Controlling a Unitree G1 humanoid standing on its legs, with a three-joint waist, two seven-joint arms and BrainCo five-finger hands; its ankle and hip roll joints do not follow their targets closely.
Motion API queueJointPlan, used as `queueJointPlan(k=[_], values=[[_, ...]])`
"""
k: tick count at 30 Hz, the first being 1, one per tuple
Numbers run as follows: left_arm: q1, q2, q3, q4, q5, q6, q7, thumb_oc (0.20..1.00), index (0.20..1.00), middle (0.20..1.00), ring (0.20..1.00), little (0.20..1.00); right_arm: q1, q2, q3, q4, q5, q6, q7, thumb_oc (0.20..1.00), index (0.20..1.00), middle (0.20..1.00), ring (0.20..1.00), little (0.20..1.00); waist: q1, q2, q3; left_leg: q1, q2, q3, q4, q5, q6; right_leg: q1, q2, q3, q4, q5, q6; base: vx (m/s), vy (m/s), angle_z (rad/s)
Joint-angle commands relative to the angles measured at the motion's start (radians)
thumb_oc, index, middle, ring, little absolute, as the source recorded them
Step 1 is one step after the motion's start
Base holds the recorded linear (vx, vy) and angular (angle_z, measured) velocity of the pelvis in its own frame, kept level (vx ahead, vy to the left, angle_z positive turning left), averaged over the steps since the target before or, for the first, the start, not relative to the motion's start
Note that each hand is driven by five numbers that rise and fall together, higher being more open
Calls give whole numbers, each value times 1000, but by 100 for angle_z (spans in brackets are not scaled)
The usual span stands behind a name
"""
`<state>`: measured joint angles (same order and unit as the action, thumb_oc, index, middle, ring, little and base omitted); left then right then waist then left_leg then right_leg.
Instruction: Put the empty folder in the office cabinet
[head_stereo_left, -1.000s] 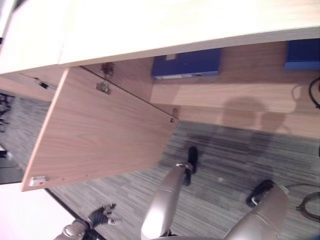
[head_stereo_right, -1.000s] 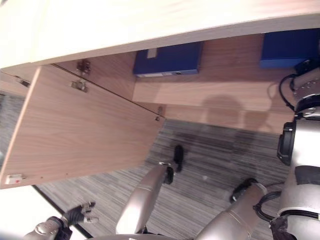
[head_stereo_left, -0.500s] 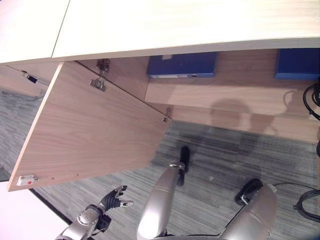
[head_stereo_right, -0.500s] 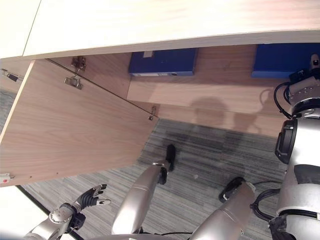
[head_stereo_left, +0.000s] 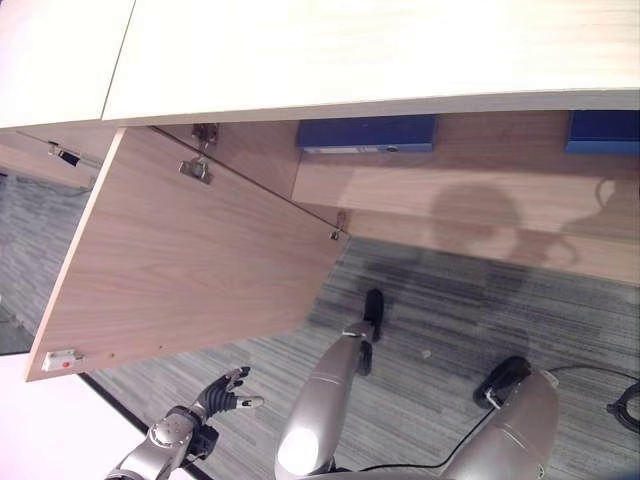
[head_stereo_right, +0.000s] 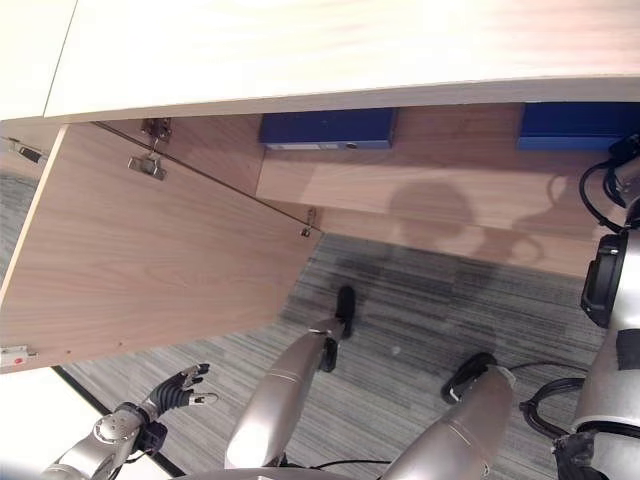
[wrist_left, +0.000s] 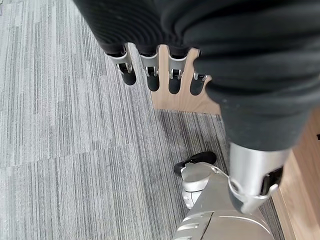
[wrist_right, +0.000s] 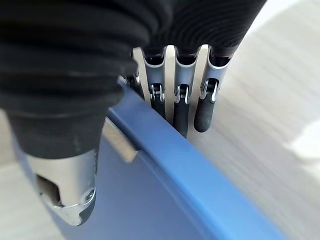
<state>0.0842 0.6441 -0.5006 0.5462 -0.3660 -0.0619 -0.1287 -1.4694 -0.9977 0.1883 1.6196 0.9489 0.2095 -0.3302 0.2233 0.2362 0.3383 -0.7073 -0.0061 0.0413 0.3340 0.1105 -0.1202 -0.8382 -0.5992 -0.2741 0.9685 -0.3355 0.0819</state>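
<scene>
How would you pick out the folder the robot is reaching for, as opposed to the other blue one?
Start at the open cabinet door and look along the shelf behind it. A blue folder lies near the hinges; the folder the robot is reaching for is the blue one at the far right. The right hand has its fingers open over that folder's edge.

Matt light wood grain on the cabinet door (head_stereo_left: 190, 270) with small shiny metal hinges (head_stereo_left: 196, 170), smooth blue plastic-looking folder (wrist_right: 165, 180) against pale wood, and rough grey striped carpet (wrist_left: 65, 150) below it all.
</scene>
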Motion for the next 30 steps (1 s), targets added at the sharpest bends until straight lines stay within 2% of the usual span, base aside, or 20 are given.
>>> queueJointPlan(k=[1, 4, 6, 12, 13, 21, 30], values=[[10, 49, 60, 42, 8, 6, -5, 1000, 1000, 1000, 1000, 1000, -118, -84, 50, -78, -63, -35, 51, 1000, 1000, 1000, 1000, 1000, 10, 26, 23, 59, 55, -33, 60, -227, -38, 63, 50, 76, -73, 12, 145, 0, 0, 0], [5, 26, 73, 48, -12, 7, -5, 1000, 1000, 1000, 1000, 1000, -84, -54, 31, -124, -49, -58, 72, 1000, 1000, 1000, 1000, 1000, 0, 20, 32, 78, 56, -32, 27, -212, -38, 75, 58, 72, -94, 22, 143, 0, 0, 0], [7, 4, 91, 64, -27, 6, -5, 1000, 1000, 1000, 1000, 1000, -36, -35, -7, -177, -6, -96, 93, 1000, 1000, 1000, 1000, 1000, -6, 16, 36, 95, 56, -33, 4, -203, -40, 84, 65, 66, -110, 26, 142, 0, 0, 0], [14, -6, 111, 91, -32, 3, -8, 1000, 1000, 1000, 1000, 1000, 47, -7, -75, -197, 67, -139, 111, 1000, 1000, 1000, 1000, 1000, 5, 15, 31, 155, 52, -43, -101, -162, -44, 101, 73, 55, -152, 46, 145, -5, 59, -11], [19, -12, 112, 97, -35, 2, -10, 1000, 1000, 1000, 1000, 1000, 100, 11, -115, -198, 73, -150, 97, 1000, 1000, 1000, 1000, 1000, 10, 10, 24, 196, 47, -53, -159, -144, -41, 110, 82, 55, -169, 54, 145, -13, 94, -11], [18, -33, 125, 148, -30, 2, -7, 1000, 1000, 1000, 1000, 1000, 224, 71, -203, -199, 79, -152, 90, 1000, 1000, 1000, 1000, 1000, 13, 1, 17, 270, 57, -77, -215, -133, -33, 181, 99, 36, -238, 73, 142, -5, 31, -3], [33, -67, 154, 197, -40, -2, 2, 1000, 1000, 1000, 1000, 1000, 316, 125, -265, -205, 94, -158, 97, 1000, 1000, 1000, 1000, 1000, 15, -7, 7, 336, 75, -95, -274, -118, -32, 230, 121, 46, -304, 102, 148, 3, 47, -9]])
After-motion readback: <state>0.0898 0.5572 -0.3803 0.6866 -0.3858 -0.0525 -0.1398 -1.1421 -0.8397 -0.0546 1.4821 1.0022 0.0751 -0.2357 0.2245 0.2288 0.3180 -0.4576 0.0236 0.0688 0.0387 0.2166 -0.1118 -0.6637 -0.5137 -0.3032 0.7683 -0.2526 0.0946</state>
